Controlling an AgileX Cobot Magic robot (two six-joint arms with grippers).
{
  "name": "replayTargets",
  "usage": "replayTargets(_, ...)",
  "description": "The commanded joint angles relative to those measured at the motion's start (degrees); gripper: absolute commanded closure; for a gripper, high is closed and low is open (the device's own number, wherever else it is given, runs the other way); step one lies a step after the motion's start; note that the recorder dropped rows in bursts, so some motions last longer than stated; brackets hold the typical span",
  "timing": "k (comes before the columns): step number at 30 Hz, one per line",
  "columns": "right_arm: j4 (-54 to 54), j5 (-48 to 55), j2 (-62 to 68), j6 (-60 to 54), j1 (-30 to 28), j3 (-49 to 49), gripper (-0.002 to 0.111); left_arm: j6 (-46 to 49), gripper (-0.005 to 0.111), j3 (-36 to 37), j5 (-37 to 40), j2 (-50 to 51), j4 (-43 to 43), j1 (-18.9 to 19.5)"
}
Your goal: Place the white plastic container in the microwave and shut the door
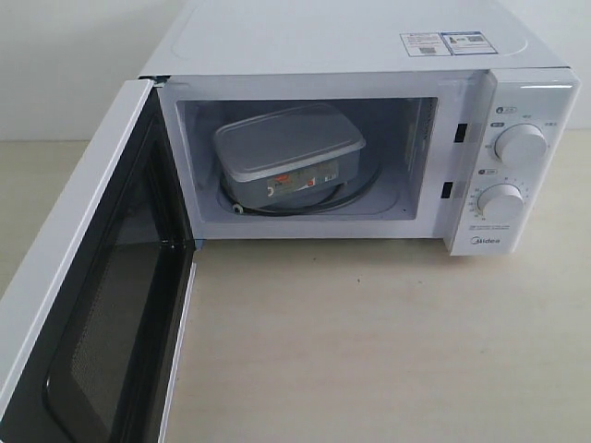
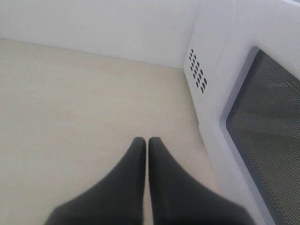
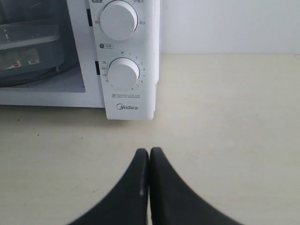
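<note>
beige table (image 1: 369, 351): container (image 1: 288, 143) inside microwave (image 1: 305, 37), door (image 1: 92, 305) wide open, left gripper (image 2: 146, 143) and right gripper (image 3: 149, 153) closed, empty.

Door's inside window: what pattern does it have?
A fine dark mesh of tiny dots covers that side of the door; the exterior view shows it best.
</note>
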Motion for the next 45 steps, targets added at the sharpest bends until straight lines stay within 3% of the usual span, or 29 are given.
replayTargets(1,0.0,-0.4,-0.2,-0.3,-0.2,0.0,0.108,-0.3,0.102,0.2,-0.1,-0.2,-0.2,0.0)
replayTargets(6,0.0,-0.4,-0.2,-0.3,-0.2,0.0,0.108,1.5,0.102,0.2,-0.5,-0.2,0.9,0.0)
replayTargets(11,0.0,-0.4,-0.2,-0.3,-0.2,0.0,0.108,5.9,0.102,0.2,-7.2,-0.2,2.0,0.0)
replayTargets(16,0.0,-0.4,-0.2,-0.3,-0.2,0.0,0.108,6.9,0.102,0.2,-24.6,-0.2,2.5,0.0)
replayTargets(19,0.0,-0.4,-0.2,-0.3,-0.2,0.0,0.108,4.0,0.102,0.2,-30.5,-0.2,2.4,0.0)
replayTargets(23,0.0,-0.4,-0.2,-0.3,-0.2,0.0,0.108,4.0,0.102,-6.2,-22.5,-0.2,2.4,0.0)
replayTargets(29,0.0,-0.4,-0.2,-0.3,-0.2,0.0,0.108,4.0,0.102,-23.7,6.4,10.2,2.4,0.0)
replayTargets(32,0.0,-0.4,-0.2,-0.3,-0.2,0.0,0.108,3.9,0.102,-28.6,14.2,16.8,0.5,0.0)
replayTargets(41,0.0,-0.4,-0.2,-0.3,-0.2,0.0,0.108,3.9,0.102,-30.1,5.1,24.9,-8.6,0.0)
replayTargets(45,0.0,-0.4,-0.2,-0.3,-0.2,0.0,0.108,5.1,0.102,-30.1,5.3,24.9,-15.4,0.0)
